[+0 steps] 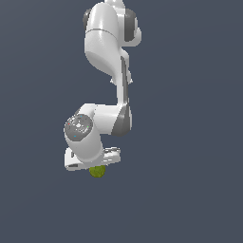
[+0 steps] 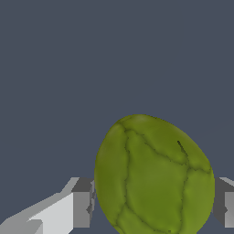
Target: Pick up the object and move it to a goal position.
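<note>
The object (image 2: 153, 176) is a yellow-green, bumpy, pear-shaped lump that fills the wrist view between my two fingers. Both grey finger pads (image 2: 83, 201) meet its sides, so my gripper (image 2: 154, 205) is shut on it. In the exterior view the object (image 1: 98, 172) peeks out just under the white hand, and my gripper (image 1: 97, 167) points down over it. The hand hides most of the object and the fingers there. No goal marker shows in either view.
The white arm (image 1: 107, 42) reaches down from the top of the exterior view, with its wrist (image 1: 80, 128) bent above the hand. A plain dark grey-blue surface (image 1: 190, 190) lies all around.
</note>
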You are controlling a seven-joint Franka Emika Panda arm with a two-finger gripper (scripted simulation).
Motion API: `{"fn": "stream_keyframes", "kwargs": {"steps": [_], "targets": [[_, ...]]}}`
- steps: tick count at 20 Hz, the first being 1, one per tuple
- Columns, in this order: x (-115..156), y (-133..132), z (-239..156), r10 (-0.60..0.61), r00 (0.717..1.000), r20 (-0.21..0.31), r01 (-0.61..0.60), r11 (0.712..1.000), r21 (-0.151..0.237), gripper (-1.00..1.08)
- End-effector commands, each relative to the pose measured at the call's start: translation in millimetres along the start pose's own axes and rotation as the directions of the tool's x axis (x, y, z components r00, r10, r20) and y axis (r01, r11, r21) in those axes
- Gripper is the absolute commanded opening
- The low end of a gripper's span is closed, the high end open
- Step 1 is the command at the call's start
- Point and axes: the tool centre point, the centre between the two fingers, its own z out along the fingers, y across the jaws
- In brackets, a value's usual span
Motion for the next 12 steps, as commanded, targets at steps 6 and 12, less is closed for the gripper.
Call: {"fn": "stream_keyframes", "kwargs": {"steps": [6,12], "targets": [[1,44,-10,-0.002,1.0,-0.003,0.002,1.0,0.0,-1.0],[2,54,-12,-0.002,1.0,-0.003,0.002,1.0,0.0,-1.0]]}}
